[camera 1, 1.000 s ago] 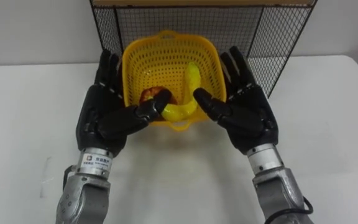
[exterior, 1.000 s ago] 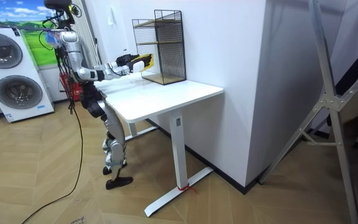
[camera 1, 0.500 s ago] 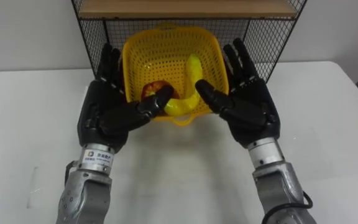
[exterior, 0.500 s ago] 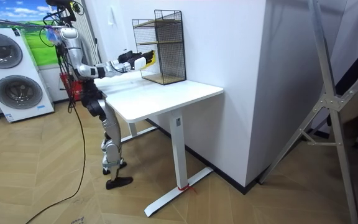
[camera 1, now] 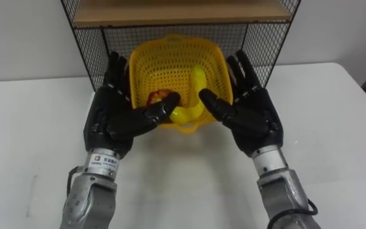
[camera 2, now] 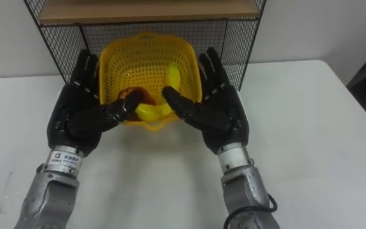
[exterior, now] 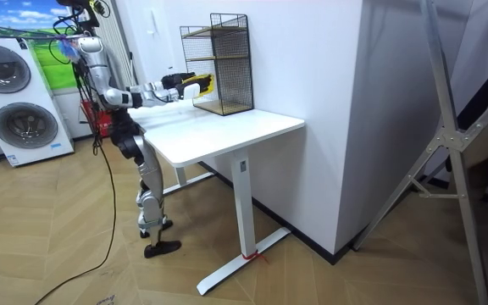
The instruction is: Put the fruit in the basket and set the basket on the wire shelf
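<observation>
Left eye view: the yellow plastic basket (camera 1: 164,60) sits between the left hand (camera 1: 110,121) and right hand (camera 1: 254,116). Both are flat, with straight fingers pressed to its 2 sides and thumbs angled in at the near rim. Inside lie a banana (camera 1: 196,86) and a red fruit (camera 1: 160,97), perhaps an apple. The basket is at the wire shelf (camera 1: 88,48)'s lower opening.

Room view: the robot stands at the white table (exterior: 227,127)'s end, arms outstretched.

Right eye view: the perforated walls look light and springy, so the squeeze probably belongs low, near the stiffer base.

A yellow perforated basket (camera 1: 170,60) holds a yellow banana (camera 1: 196,89) and reddish fruit (camera 1: 159,97); black wire-mesh shelf (camera 1: 97,44), white table (camera 1: 335,127).
</observation>
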Available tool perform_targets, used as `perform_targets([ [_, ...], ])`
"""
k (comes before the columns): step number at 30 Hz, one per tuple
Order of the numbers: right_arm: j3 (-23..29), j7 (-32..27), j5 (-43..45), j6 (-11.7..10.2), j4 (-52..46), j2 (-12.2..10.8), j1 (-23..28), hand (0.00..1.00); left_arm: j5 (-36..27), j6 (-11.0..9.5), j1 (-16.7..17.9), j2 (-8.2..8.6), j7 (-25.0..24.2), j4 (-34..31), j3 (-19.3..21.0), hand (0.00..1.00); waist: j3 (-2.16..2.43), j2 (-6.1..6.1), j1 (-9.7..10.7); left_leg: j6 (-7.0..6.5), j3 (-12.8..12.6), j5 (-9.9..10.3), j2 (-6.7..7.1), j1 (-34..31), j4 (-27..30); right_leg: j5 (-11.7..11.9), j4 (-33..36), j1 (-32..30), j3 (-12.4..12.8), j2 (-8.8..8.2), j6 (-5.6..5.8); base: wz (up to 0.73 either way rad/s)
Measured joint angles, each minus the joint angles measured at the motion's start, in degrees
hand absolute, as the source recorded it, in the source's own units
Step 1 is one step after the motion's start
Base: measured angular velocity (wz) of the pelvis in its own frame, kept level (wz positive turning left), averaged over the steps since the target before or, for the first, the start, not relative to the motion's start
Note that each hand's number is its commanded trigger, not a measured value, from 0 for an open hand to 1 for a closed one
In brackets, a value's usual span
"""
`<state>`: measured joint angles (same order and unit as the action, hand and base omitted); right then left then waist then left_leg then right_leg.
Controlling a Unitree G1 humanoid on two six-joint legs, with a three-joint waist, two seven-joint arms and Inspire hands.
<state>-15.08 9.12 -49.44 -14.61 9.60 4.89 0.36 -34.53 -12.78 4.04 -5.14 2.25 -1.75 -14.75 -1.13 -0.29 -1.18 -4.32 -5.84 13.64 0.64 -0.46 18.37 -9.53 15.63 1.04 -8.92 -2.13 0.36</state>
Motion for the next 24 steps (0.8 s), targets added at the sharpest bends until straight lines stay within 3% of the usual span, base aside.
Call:
perform_targets([
  [4, -0.1, -1.8, -1.6, 1.0, 6.7, -0.7, -5.0, 0.00, 1.6, 0.5, -6.1, 0.26, 2.3, 6.2, -0.1, 0.00, -0.16, 0.21, -0.3, 0.12, -0.1, -0.4, -0.06, 1.0, -0.8, 0.6, -1.3, 1.3, 0.1, 0.27, -0.05, 0.00],
  [8, -0.3, -3.6, -2.0, 1.9, 8.5, -0.8, -7.2, 0.00, 1.6, 1.4, -8.7, 0.48, 5.1, 9.9, -0.2, 0.00, -0.43, 0.60, -0.4, 0.14, -0.3, -1.7, 0.07, 2.1, -3.0, 1.8, -3.2, 2.1, 0.1, 0.33, -0.10, 0.00],
  [11, -0.5, -5.8, -2.0, 3.7, 10.6, -0.8, -9.1, 0.00, 1.6, 2.5, -10.7, 1.98, 7.4, 13.8, -0.2, 0.00, -0.46, 0.65, -0.6, 0.19, 0.0, -1.8, 0.08, 2.5, -3.1, 1.8, -3.3, 2.7, -0.4, 0.23, -0.11, 0.04],
  [16, -0.4, -9.6, -2.1, 6.1, 13.4, -0.6, -14.7, 0.00, 1.5, 6.5, -15.1, 2.55, 9.9, 16.6, 1.2, 0.00, -0.49, 0.85, -0.6, 0.24, 0.1, -1.8, 0.04, 3.2, -3.3, 2.0, -4.1, 3.8, -0.8, 0.32, -0.23, 0.01],
  [20, -0.4, -11.1, -2.3, 7.4, 16.4, -0.6, -18.9, 0.00, 0.9, 7.7, -19.0, 2.60, 11.5, 18.7, 1.7, 0.00, -0.54, 0.99, -0.6, 0.24, 0.3, -2.2, 0.15, 4.0, -3.9, 2.2, -4.5, 4.6, -0.8, 0.30, -0.20, 0.01],
  [24, 0.1, -14.3, -2.4, 10.6, 16.8, -0.7, -21.2, 0.00, 0.2, 11.1, -21.5, 3.45, 13.6, 20.6, 3.1, 0.00, -0.23, 1.54, -0.7, 0.28, 0.5, -2.3, 0.13, 4.2, -4.0, 2.5, -5.0, 5.0, -1.4, 0.27, -0.22, 0.03],
])
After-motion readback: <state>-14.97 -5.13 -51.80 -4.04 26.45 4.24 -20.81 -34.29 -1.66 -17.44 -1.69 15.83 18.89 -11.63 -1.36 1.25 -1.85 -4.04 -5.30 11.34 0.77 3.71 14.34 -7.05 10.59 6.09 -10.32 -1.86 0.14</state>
